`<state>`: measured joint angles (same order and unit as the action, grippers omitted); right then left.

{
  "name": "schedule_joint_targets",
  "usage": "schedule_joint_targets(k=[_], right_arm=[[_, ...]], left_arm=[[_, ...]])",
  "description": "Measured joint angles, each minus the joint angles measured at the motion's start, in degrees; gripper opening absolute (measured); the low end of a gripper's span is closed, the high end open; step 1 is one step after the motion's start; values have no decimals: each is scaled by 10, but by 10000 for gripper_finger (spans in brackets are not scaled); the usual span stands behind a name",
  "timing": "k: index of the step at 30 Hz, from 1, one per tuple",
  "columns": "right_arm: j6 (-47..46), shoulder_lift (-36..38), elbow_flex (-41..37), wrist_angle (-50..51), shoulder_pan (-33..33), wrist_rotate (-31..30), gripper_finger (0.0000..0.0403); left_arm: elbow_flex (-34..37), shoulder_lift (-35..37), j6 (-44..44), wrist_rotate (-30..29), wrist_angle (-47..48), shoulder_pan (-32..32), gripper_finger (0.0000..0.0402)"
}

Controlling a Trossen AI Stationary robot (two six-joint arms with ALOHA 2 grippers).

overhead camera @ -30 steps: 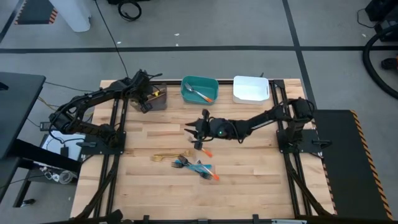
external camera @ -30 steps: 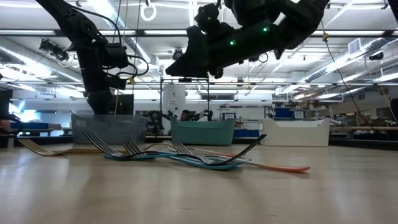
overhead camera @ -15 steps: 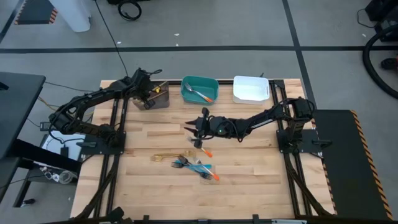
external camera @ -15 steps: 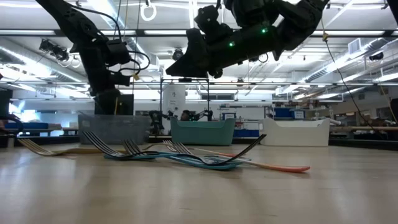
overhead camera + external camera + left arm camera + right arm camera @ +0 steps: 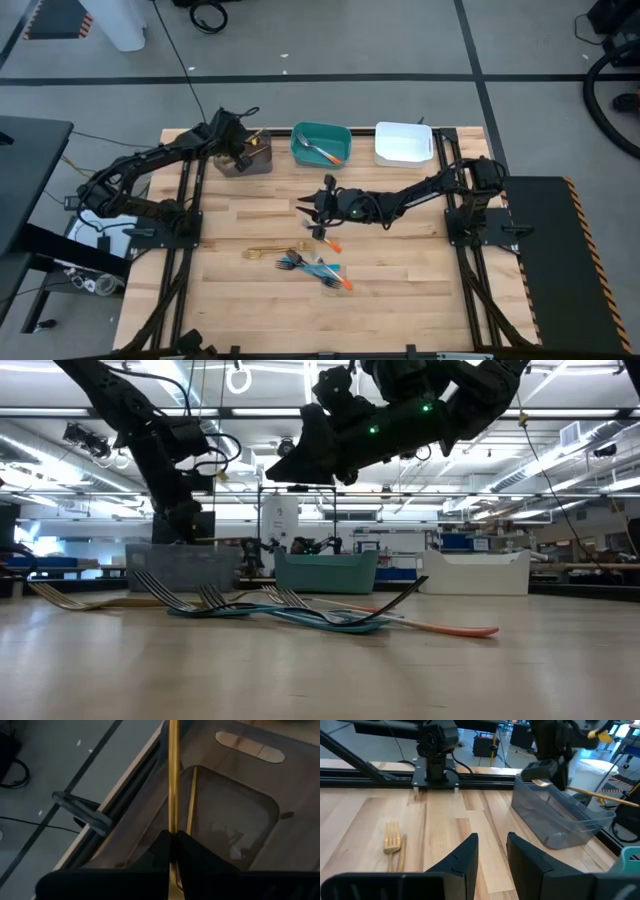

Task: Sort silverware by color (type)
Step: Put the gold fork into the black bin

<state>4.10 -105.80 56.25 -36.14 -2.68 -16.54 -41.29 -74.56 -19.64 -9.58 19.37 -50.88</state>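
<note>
At the upper left of the overhead frame, the left gripper (image 5: 243, 146) hangs over the grey bin (image 5: 250, 163), its fingers clamped on a gold utensil (image 5: 173, 780); a second gold piece (image 5: 191, 800) already lies inside the bin. The step in hand appears to be the drop. To do it well, the utensil should be lowered until its whole length sits inside the bin walls and roughly level before the fingers part, so it cannot tip over the rim.

At centre, the right gripper (image 5: 313, 213) hovers above the bare wood with its fingers apart and nothing between them. Just below it, at lower centre, the unsorted silverware (image 5: 318, 268) lies in a tangled heap of blue- and orange-handled forks, with a gold fork (image 5: 264, 252) beside it.

Toward the upper right, the teal bin (image 5: 321, 143) holds one fork, and the white bin (image 5: 404, 144) stands next to it.
</note>
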Motion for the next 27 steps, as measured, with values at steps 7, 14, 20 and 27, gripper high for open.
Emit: schedule_joint_targets(k=[7,14,20,27], right_arm=[[0,0,0,0,-8,1,109],[0,0,0,0,-16,2,109],[0,0,0,0,-24,2,109],[0,0,0,-2,-24,2,109]], left_arm=[[56,0,28,2,-88,3,24],[97,23,61,3,-157,8,24],[163,70,85,3,-226,9,24],[222,102,91,-23,-283,9,24]])
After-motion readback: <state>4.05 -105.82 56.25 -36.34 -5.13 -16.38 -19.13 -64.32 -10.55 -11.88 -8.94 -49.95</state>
